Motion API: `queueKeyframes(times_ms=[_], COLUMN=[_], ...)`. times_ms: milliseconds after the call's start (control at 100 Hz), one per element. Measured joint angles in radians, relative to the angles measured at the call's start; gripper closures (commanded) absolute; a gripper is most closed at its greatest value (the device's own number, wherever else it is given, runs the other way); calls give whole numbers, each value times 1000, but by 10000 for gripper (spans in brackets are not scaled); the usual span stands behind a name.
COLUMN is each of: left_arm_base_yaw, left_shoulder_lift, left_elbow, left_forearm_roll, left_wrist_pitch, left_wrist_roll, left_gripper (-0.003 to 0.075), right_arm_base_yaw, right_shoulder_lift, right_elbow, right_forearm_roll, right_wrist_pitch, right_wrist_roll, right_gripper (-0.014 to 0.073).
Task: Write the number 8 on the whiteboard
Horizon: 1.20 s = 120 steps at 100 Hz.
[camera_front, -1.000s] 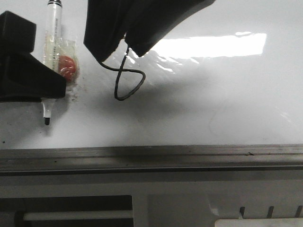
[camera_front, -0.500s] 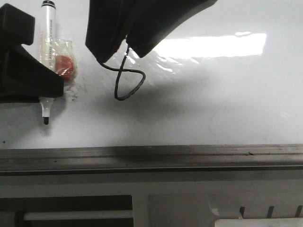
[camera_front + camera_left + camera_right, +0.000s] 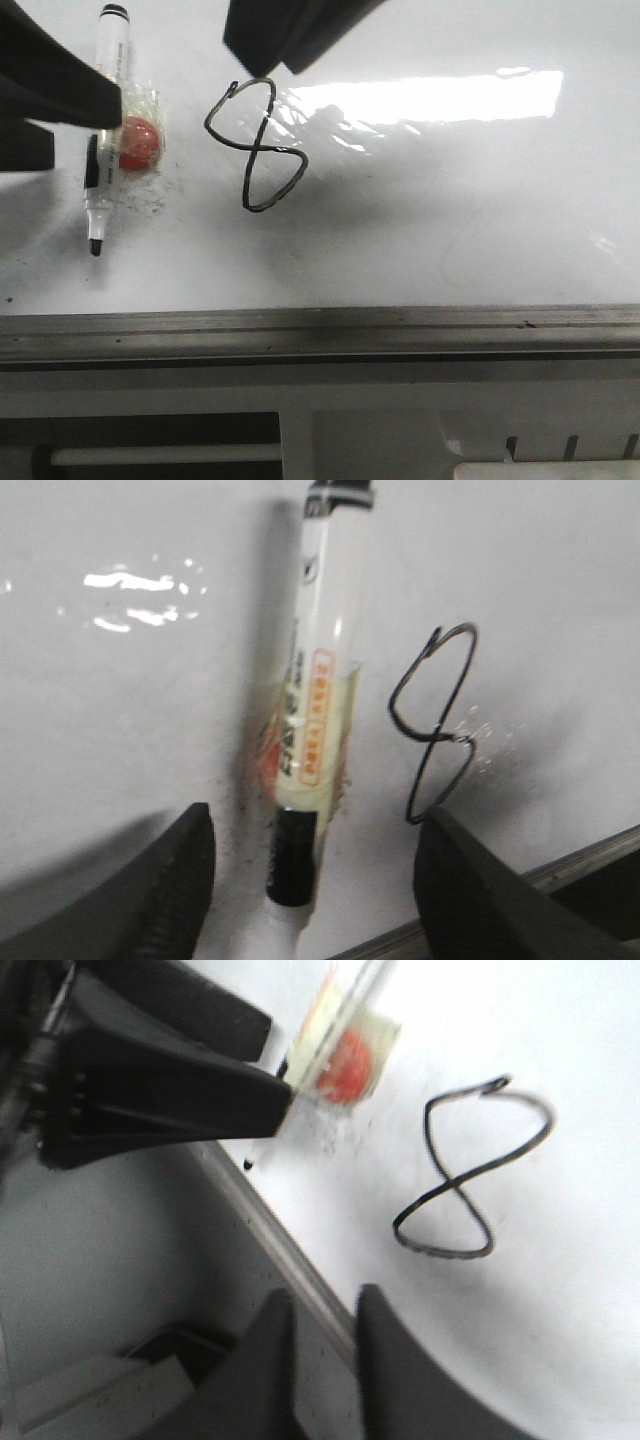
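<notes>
One number 8 [image 3: 253, 146] on the whiteboard [image 3: 450, 220]: thin black line, slanted, both loops closed, small tail at top. I see it left of centre, just right of the marker [image 3: 104, 130] lying flat. Left pincer [image 3: 310, 880] spread wide over the marker, gripping nothing. Right pincer [image 3: 325, 1345] nearly closed, empty. Grey edge rail [image 3: 320, 335] along the near side; right half of board open.

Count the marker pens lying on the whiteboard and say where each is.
1. The marker pen lies on the whiteboard, left of the number 8, under the left hand. Others may be hidden.
</notes>
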Motion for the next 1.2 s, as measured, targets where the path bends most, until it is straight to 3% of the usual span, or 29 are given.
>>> queueKeyframes(times_ms=[90, 380, 700, 930, 1200], left_arm_base_yaw=[0, 0, 0, 0, 0], left_shoulder_lift=[-91, -392, -651, -717, -718], left_elbow=[4, 93, 322, 384, 389], left_forearm_roll=[30, 87, 254, 268, 268], left_wrist_pitch=[12, 21, -60, -111, -113], left_wrist_roll=[-2, -2, 4, 5, 5], left_gripper=[743, 741, 741, 741, 741], right_arm_base_yaw=[0, 0, 0, 0, 0], right_shoulder_lift=[-44, -271, -672, -940, -1036], right_elbow=[29, 257, 698, 899, 932], right_forearm_roll=[-16, -58, -82, -95, -98], right_wrist_pitch=[-37, -228, -567, -594, -594], right_wrist_roll=[2, 5, 6, 6, 6], right_gripper=[655, 655, 655, 657, 657])
